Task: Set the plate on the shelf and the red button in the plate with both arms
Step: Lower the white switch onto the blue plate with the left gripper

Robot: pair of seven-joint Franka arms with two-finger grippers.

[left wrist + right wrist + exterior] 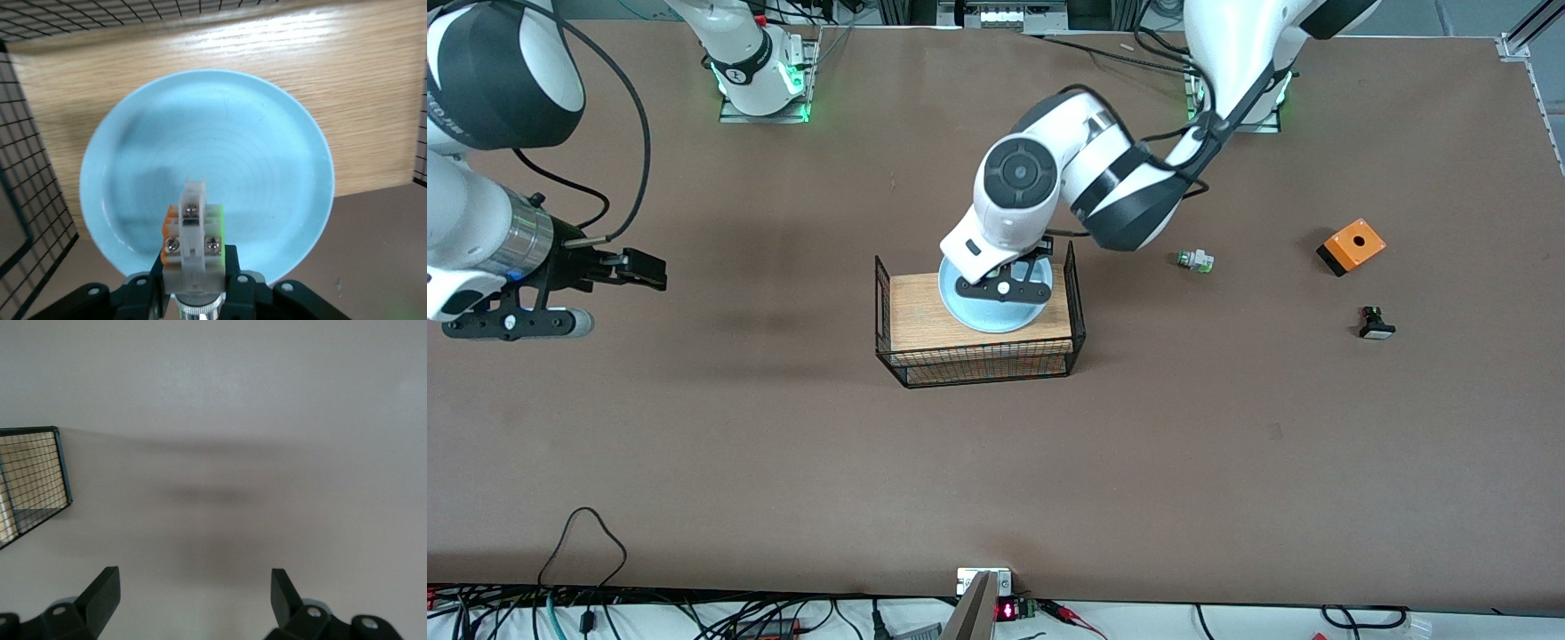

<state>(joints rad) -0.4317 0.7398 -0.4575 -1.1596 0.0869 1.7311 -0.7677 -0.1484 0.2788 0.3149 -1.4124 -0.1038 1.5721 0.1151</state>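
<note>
The pale light-blue plate (996, 313) lies on a wooden board inside a black wire basket (978, 378) at mid table. My left gripper (1003, 289) hangs just over the plate, shut on a small push-button part (193, 233) with a whitish body, green and orange sides and a metal ring. Its red cap is hidden from view. In the left wrist view the plate (233, 147) fills the space below the part. My right gripper (633, 269) is open and empty over bare table toward the right arm's end; the right wrist view shows the gripper (195, 587) above the brown surface.
A white-green part (1196, 260) lies on the table toward the left arm's end. An orange box (1352, 246) and a black part with a white face (1376, 324) lie beside it, closer to the table's end. The basket's corner shows in the right wrist view (33, 480).
</note>
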